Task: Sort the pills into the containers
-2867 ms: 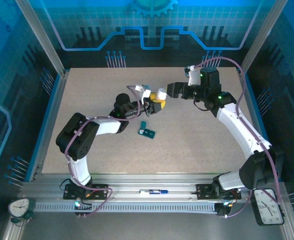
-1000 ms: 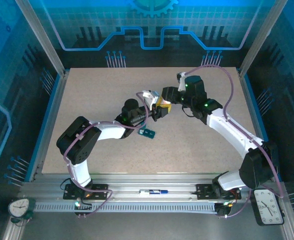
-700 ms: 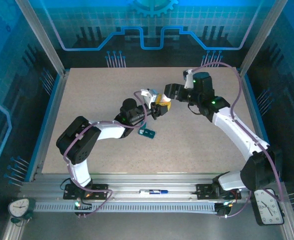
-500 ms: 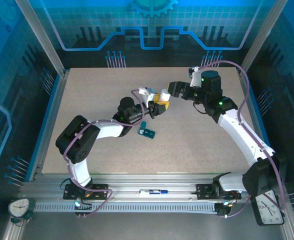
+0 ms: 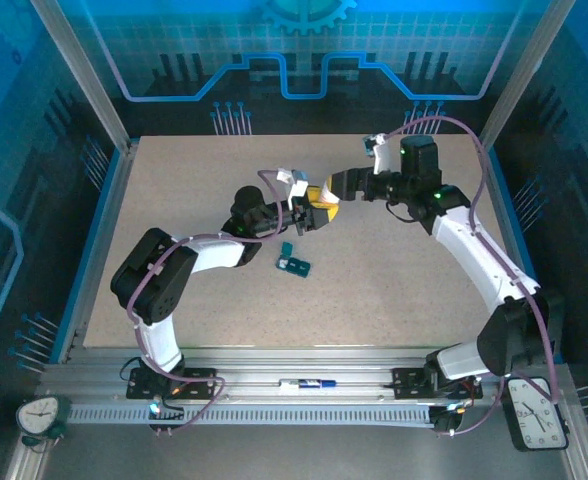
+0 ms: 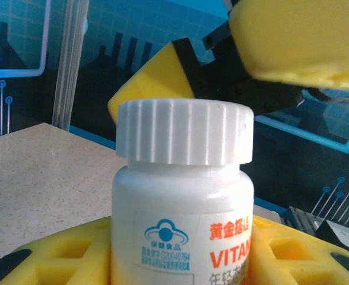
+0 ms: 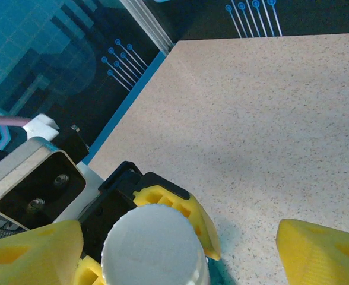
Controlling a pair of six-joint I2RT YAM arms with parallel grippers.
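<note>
Bottle (image 6: 183, 202) is clenched in left hand (image 5: 312, 204), cap (image 6: 183, 130) on | right hand (image 7: 174, 249) is held open around cap | pill box (image 5: 294, 264) is left on table (image 5: 394, 290); sorting is judged unstarted

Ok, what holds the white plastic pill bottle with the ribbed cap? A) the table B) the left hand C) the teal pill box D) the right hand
B: the white plastic pill bottle stands clamped between the left hand's yellow pads, with the right hand open on either side of its cap.
</note>
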